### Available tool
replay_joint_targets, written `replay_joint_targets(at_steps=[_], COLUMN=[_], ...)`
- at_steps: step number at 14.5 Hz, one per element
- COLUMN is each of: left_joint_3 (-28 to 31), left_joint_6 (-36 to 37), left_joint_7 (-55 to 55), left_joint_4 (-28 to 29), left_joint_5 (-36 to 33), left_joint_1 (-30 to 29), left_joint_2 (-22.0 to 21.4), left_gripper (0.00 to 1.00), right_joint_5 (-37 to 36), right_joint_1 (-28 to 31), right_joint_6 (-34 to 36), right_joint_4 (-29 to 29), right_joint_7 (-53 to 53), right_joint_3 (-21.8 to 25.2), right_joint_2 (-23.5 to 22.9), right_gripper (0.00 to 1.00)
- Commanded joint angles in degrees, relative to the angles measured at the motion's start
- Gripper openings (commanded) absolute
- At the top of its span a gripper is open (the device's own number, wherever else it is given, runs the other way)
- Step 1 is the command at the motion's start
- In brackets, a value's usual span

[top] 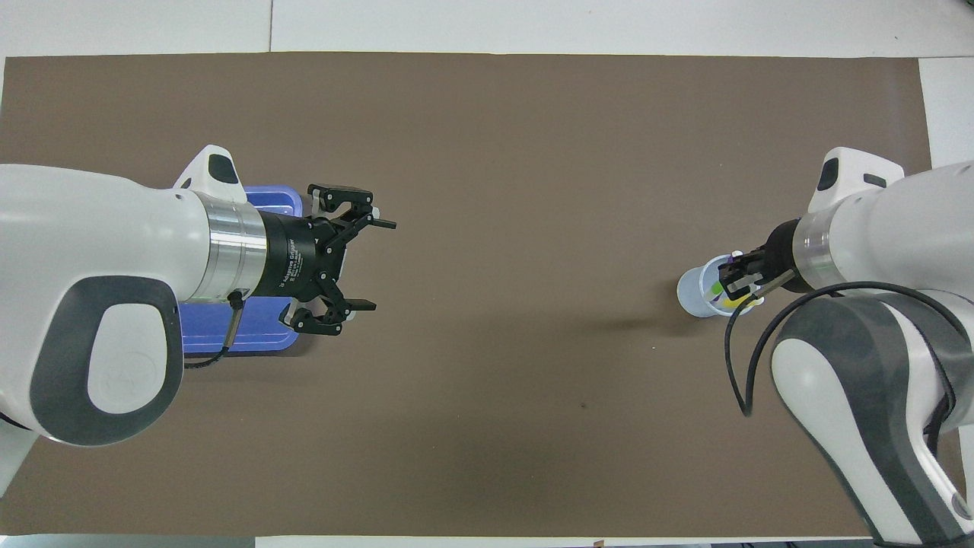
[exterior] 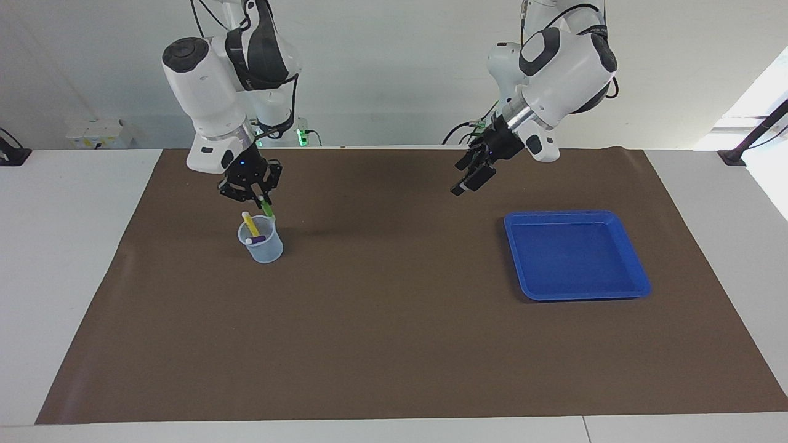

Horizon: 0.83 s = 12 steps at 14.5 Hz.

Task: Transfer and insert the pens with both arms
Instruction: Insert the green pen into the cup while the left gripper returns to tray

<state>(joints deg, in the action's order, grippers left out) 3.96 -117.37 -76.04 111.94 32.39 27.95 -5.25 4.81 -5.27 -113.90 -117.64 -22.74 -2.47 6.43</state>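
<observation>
**Green pen held over the cup; left gripper open and off to the tray end**

Right gripper (exterior: 261, 200) is directly above the translucent cup (exterior: 263, 246), fingers clamped on the green pen (exterior: 267, 210). The pen hangs below the fingertips, tilted, with its lower end at the cup's rim on the side nearer the robots; whether that end is already inside the rim cannot be told. Overhead, the gripper covers part of the cup's mouth (top: 696, 293).

In the cup, under the gripper: the yellow pen (exterior: 249, 223) leans with its pale tip above the rim, and the purple pen (exterior: 255, 239) lies lower, across the mouth, pale tip at the rim. Both take up space in the opening just beside the green pen's lower end.

Left gripper (top: 364, 265) is up in the air with its jaws wide apart and nothing between them. It hangs over the brown mat (exterior: 394, 344), just off the edge of the blue tray (exterior: 615, 289) that faces the cup. The tray is partly hidden under the left arm in the overhead view.

Cup and tray are well apart, toward opposite ends of the mat, with bare mat between the two grippers
</observation>
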Motion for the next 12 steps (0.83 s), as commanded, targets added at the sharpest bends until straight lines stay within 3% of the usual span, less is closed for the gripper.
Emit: replay_joint_targets(at_steps=[1,4,6,9,12], left_joint_3=[0.35,0.43,0.00,-0.70,-4.91], left_joint_6=[5.38,10.57,14.34,21.80,29.38], left_joint_7=[4.91,13.88,18.10,28.20,43.39], left_joint_4=[-1.98,-2.60,-4.87,-12.33,-19.73], left_joint_5=[-4.52,-5.49,-11.70,-20.93,-25.24], left_joint_1=[-1.14,-5.08,-7.64,-9.74,-16.51], left_joint_2=[0.15,0.15,0.76,4.27,7.09], left_gripper=[1.00,1.00,1.00,1.00,1.00], right_joint_5=[-1.20,-1.47,-1.55,-1.55,-1.55], right_joint_1=[2.02,2.20,2.20,2.20,2.20], right_joint_6=[-4.21,-6.68,-8.34,-9.50,-13.52], right_joint_4=[-4.70,-6.55,-7.52,-7.61,-9.27], right_joint_7=[-2.22,-3.71,-3.72,-3.80,-4.68], right_joint_3=[-0.69,-0.69,-0.69,-0.69,-0.69], right_joint_2=[1.83,1.74,1.57,0.60,-0.19], right_gripper=[0.00,0.00,0.00,0.00,0.00])
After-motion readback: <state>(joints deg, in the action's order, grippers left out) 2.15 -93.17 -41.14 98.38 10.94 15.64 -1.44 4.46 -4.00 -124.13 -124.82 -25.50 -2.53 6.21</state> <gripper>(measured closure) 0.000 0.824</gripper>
